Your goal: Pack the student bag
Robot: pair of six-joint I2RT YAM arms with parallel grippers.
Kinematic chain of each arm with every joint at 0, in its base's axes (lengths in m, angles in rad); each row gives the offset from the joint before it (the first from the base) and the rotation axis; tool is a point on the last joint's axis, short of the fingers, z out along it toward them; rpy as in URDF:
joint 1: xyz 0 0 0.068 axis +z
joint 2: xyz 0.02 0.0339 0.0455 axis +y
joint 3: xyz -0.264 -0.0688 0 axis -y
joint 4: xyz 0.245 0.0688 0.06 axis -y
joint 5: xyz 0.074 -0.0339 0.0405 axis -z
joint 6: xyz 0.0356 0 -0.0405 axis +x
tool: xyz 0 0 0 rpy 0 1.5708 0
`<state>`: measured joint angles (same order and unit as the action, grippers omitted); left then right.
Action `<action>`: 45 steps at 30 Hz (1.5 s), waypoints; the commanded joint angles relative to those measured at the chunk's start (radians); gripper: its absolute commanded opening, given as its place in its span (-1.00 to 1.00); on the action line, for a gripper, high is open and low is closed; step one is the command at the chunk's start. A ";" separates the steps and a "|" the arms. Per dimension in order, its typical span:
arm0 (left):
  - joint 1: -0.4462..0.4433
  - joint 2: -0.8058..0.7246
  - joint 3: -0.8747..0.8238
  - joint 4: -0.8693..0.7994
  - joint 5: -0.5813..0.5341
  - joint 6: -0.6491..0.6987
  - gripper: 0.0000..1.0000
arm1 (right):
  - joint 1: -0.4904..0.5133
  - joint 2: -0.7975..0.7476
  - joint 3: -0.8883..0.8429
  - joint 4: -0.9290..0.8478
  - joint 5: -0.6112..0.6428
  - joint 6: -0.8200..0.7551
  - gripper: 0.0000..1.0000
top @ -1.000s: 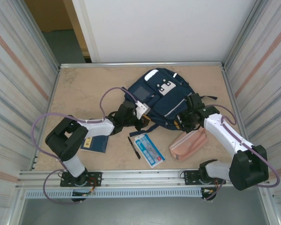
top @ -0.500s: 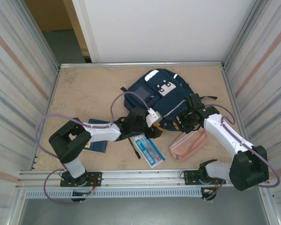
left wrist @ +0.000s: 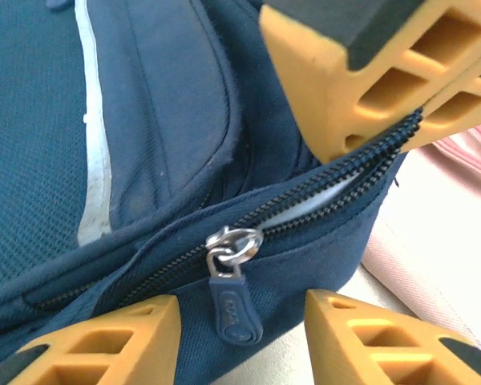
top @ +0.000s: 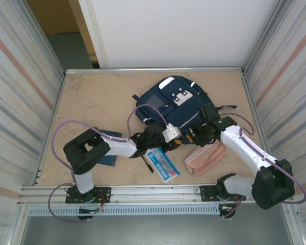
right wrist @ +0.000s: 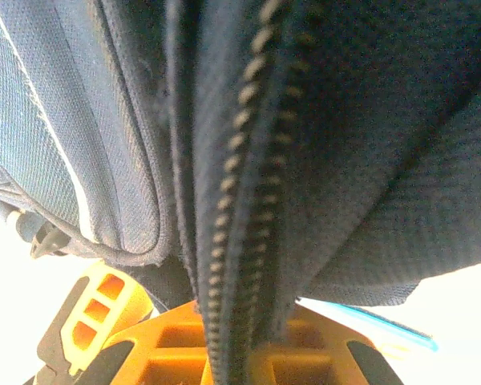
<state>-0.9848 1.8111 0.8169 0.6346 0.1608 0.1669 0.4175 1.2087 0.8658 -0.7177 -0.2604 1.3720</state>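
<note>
Table (top: 92,97): beige, walled
Student bag (top: 168,104): navy fabric, thin white stripe, white patches, lying flat, near edge between both grippers
Right gripper (right wrist: 240,349): clamped on bag's zipper seam
Left gripper (left wrist: 240,303): fingers spread astride the zipper pull (left wrist: 231,321)

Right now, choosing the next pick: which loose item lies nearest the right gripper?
The pink pouch, beside the right gripper; booklet, pen and notebook lie farther left.

My top camera looks down from above and behind my bases onto the whole table (top: 92,97). My two wrist cameras press close to the student bag (top: 173,102), both facing its zipper (right wrist: 236,176).
</note>
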 commanded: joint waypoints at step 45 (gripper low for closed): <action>0.287 0.014 -0.015 -0.064 -0.493 -0.348 -0.98 | 0.005 -0.047 0.028 -0.021 -0.078 -0.004 -1.00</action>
<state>-0.7692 1.8183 0.7792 0.6285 -0.1936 -0.0200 0.4187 1.2053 0.8680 -0.6521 -0.2951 1.3773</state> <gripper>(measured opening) 0.109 0.067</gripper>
